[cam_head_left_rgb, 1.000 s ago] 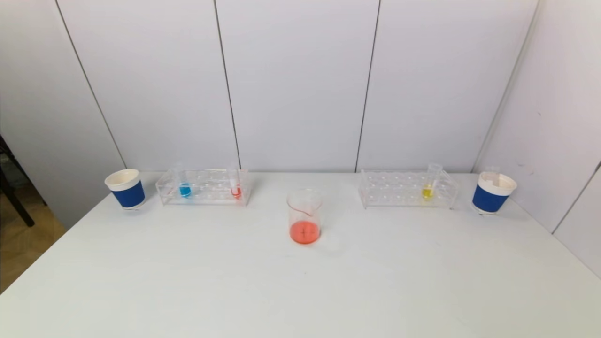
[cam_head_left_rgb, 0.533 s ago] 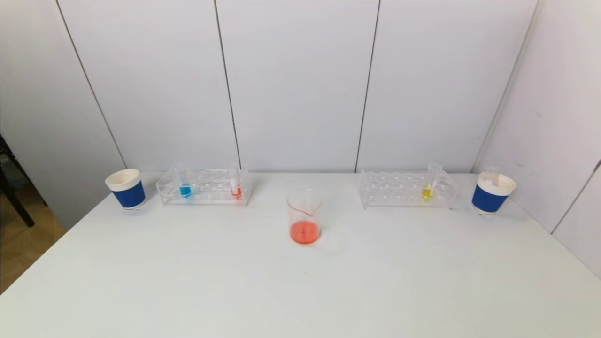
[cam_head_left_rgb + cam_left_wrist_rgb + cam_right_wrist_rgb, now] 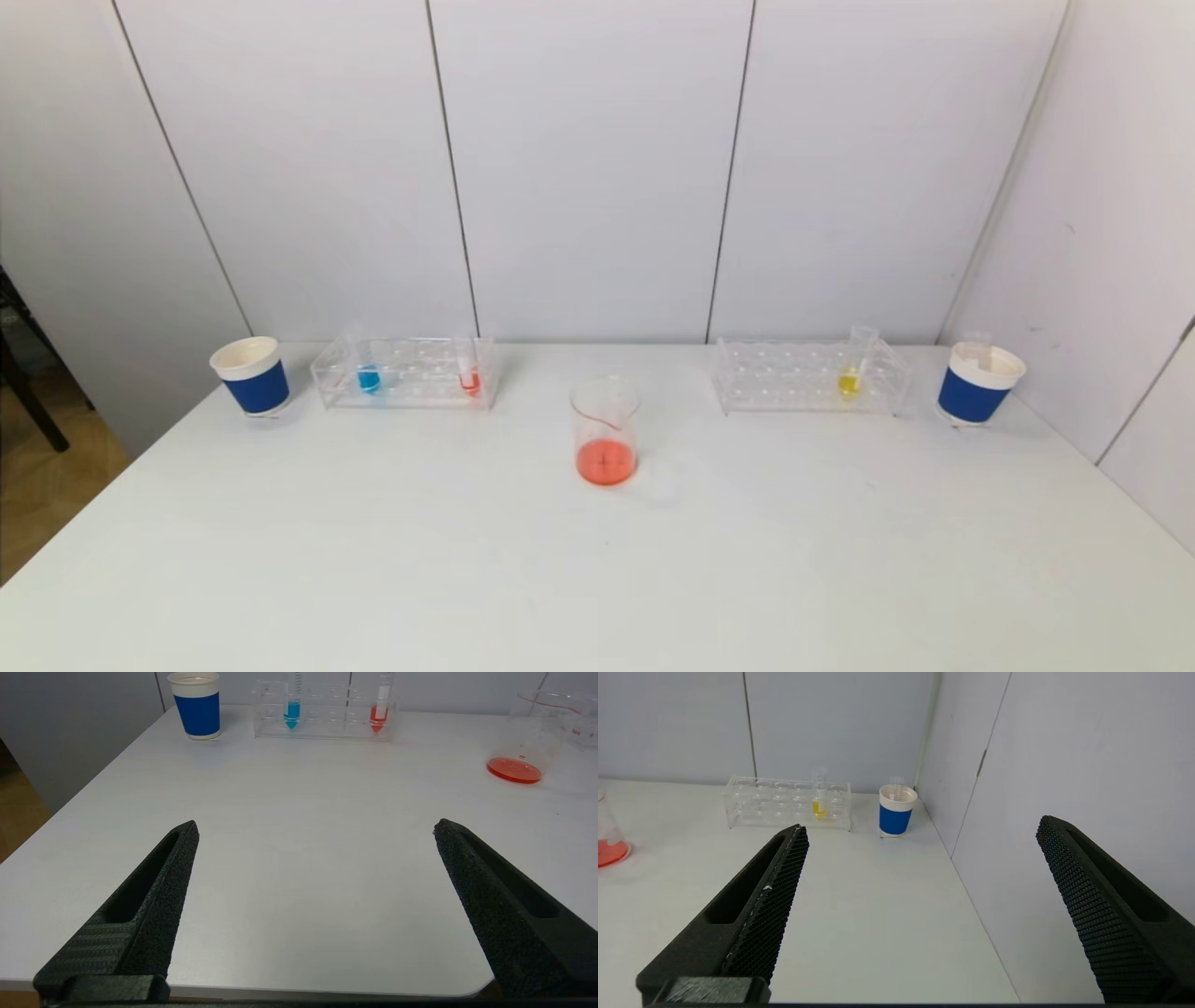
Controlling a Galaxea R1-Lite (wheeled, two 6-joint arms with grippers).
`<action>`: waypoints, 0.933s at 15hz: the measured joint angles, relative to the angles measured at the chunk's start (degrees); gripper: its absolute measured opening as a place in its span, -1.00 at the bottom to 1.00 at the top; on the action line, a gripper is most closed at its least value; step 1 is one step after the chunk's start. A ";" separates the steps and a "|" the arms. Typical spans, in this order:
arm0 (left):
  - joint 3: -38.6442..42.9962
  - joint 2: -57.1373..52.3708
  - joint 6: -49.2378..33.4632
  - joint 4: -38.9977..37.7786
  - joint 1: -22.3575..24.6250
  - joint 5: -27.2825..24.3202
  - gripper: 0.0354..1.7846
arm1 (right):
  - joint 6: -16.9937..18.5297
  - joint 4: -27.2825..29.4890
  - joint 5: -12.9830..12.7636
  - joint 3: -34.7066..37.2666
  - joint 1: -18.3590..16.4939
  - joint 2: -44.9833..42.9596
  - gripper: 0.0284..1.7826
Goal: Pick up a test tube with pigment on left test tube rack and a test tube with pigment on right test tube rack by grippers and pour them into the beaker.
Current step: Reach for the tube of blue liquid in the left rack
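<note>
While both arms hang back at the near edge of the white table, out of the head view, each wrist view shows its own claw spread wide with nothing between the fingers: the left gripper over the near left part of the table, the right gripper over the near right part, close to the side wall.

At the far left stands the clear plastic left test tube rack, holding two upright tubes: a clear test tube with blue pigment near its left end and a clear test tube with red pigment near its right end. Each tube is narrow with a pointed tip, and the colour fills only the bottom part. Across the table, the clear right test tube rack carries one clear test tube with yellow pigment toward its right end, also upright.

Between the racks and nearer the robot sits the clear glass beaker, with a shallow layer of orange-red liquid in its bottom. A blue-and-white paper cup stands just left of the left rack, and a second blue-and-white paper cup stands right of the right rack, with a clear tube standing in it.
</note>
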 joint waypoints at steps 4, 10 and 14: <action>0.00 0.00 0.00 0.00 0.02 0.01 0.98 | -0.52 0.00 3.89 0.49 -4.86 -1.06 0.99; 0.00 0.00 0.00 0.01 0.04 0.00 0.98 | -0.78 1.22 9.98 8.98 -3.10 -9.59 0.99; 0.00 0.00 0.02 0.00 0.02 0.01 0.98 | -0.48 0.30 14.10 17.58 -2.80 -14.68 0.99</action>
